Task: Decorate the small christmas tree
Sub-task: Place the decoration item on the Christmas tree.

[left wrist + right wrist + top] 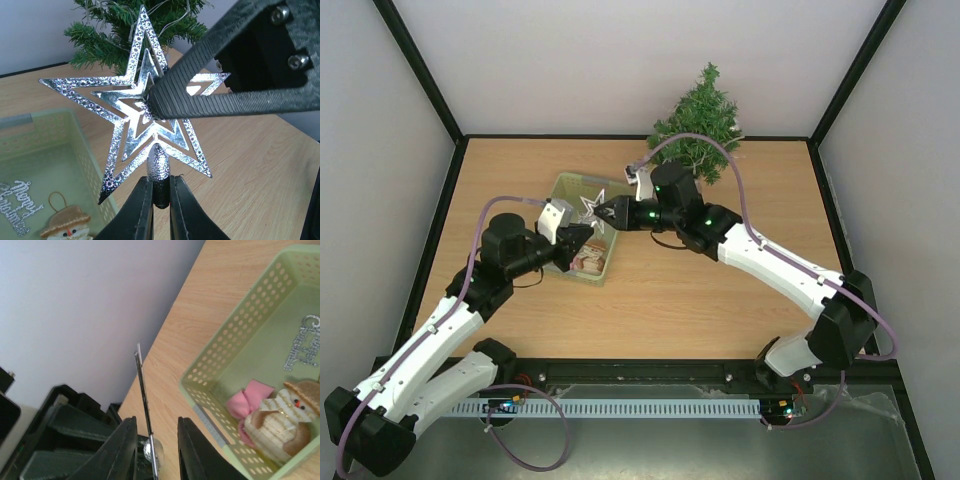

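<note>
Noting your left gripper (161,194) clamped on the star (131,116), at its stem; right gripper (157,424) straddles it, fingers parted; small christmas tree (703,125) well beyond.

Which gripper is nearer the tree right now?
Right. The right gripper straddles the star from the side toward the tree; the left gripper holds the star's stem from the far side, above the basket.

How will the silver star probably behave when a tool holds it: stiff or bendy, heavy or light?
The star looks thin, edge-on almost a line, so it is probably light and perhaps easy to bend. Held upright by its base in the left tool, it seems fairly stiff. Its glossy surface may be slippery.
</note>
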You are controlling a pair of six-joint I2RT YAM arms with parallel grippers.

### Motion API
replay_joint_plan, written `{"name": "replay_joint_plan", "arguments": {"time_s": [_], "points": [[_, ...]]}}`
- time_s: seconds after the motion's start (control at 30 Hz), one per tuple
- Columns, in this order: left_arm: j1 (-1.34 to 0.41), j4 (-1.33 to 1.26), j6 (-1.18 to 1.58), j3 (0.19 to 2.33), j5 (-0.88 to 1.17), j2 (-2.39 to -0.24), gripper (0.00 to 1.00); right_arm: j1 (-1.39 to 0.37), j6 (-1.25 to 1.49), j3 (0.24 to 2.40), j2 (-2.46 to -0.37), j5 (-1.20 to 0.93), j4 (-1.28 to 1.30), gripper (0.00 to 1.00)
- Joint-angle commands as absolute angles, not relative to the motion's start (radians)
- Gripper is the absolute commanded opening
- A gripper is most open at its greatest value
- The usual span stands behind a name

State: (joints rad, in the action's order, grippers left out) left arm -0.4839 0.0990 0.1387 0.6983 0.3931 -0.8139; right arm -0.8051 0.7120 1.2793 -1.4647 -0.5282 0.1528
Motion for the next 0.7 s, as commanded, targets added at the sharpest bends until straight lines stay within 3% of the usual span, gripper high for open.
{"name": "replay_joint_plan", "arguments": {"time_s": [0.0,0.03,0.13,0.2,0.37,0.4,0.43,0.67], "points": [[-0.486,0.059,0.138,0.698,0.408,-0.808,0.08,-0.804,0.73,1.258,-1.416,-0.559,0.078,0.09],[-0.486,0.058,0.139,0.697,0.407,-0.808,0.08,-0.803,0.724,1.254,-1.411,-0.55,0.076,0.02],[-0.486,0.058,0.152,0.699,0.398,-0.809,0.16,-0.803,0.706,1.235,-1.381,-0.507,0.06,0.02],[-0.486,0.054,0.165,0.702,0.389,-0.806,0.36,-0.802,0.684,1.221,-1.352,-0.473,0.037,0.02],[-0.486,0.047,0.183,0.714,0.388,-0.797,0.68,-0.804,0.594,1.207,-1.282,-0.34,0.024,0.02],[-0.486,0.047,0.185,0.716,0.386,-0.796,0.93,-0.804,0.573,1.217,-1.27,-0.309,0.036,0.02],[-0.486,0.05,0.185,0.72,0.382,-0.796,0.99,-0.803,0.548,1.233,-1.259,-0.271,0.051,0.02],[-0.486,0.088,0.134,0.732,0.357,-0.787,0.99,-0.803,0.29,1.492,-1.264,0.109,0.26,0.02]]}}
